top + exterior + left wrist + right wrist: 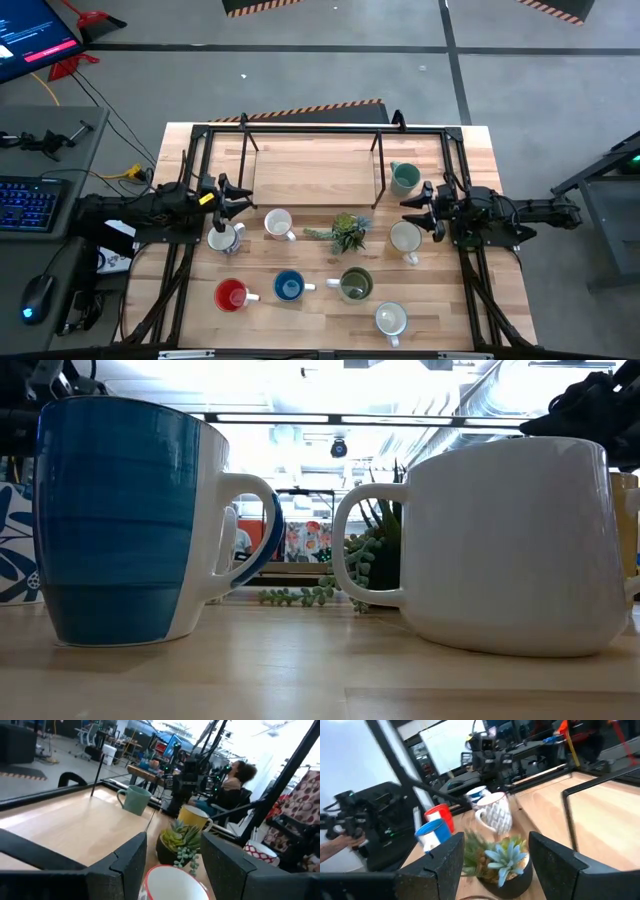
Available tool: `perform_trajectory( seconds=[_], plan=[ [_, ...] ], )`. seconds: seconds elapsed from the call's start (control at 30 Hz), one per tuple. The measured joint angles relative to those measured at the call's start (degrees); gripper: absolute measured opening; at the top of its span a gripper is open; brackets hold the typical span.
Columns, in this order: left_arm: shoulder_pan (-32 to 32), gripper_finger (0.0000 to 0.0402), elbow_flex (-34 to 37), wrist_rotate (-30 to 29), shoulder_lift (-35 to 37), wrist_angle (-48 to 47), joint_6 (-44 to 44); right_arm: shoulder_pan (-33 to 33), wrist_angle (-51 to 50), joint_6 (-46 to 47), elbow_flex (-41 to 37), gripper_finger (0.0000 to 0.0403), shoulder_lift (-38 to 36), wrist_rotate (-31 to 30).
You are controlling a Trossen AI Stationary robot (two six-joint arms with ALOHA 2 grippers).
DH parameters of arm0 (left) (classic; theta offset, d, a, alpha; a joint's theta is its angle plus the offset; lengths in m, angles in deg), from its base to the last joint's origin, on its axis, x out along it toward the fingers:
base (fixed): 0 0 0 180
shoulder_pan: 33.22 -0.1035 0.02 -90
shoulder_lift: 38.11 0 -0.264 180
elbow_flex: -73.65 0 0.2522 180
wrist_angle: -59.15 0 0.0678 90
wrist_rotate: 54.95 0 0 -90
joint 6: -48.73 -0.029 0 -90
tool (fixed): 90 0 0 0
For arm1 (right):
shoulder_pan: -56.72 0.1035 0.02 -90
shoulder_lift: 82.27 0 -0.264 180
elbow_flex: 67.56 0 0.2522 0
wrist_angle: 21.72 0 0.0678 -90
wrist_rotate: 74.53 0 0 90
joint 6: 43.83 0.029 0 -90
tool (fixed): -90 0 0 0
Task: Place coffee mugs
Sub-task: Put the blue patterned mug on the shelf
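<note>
Mugs (pixel 288 287), 8 in all, stand upright around a potted plant (pixel 346 232).

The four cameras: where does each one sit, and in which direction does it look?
High: overhead, looking straight down; both arms show.
Low: at tabletop height, facing blue mug and white mug; no end effector shows clearly.
Left wrist: looks past its open fingers toward the plant.
Right wrist: looks past its open fingers toward the same plant.
</note>
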Motion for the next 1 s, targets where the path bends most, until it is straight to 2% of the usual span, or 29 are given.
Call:
perform_trajectory(
  seconds=[0.17,0.4,0.53,0.63,0.73,0.87,1.0],
  plan=[
    [0.0,0.0177,0.0,-0.1,0.0,2.1,-2.4,0.0,4.9,1.5,0.0,0.0211,0.0,-4.7],
    [0.0,0.0177,-0.1,-3.4,0.0,13.3,-9.4,0.0,5.4,2.4,0.0,0.0211,0.0,-4.8],
    [0.0,0.0177,-4.1,-3.4,0.0,15.4,-15.5,0.0,6.3,2.3,0.0,0.0211,0.0,-4.8],
    [0.0,0.0177,-9.2,-3.4,-0.3,9.7,-17.8,0.0,6.7,2.3,0.0,0.0211,0.0,-4.8],
    [0.0,0.0177,-15.6,-3.4,-1.9,-1.4,-17.5,0.0,6.9,3.0,0.0,0.0211,0.0,-4.8],
    [0.0,0.0177,-24.6,-3.4,-7.3,-13.8,-16.5,0.0,7.0,3.5,0.0,0.0211,0.0,-4.8],
    [0.0,0.0177,-34.3,-0.7,-14.1,-24.2,-19.2,0.0,7.0,5.1,0.0,0.0211,0.0,-4.8]
  ],
)
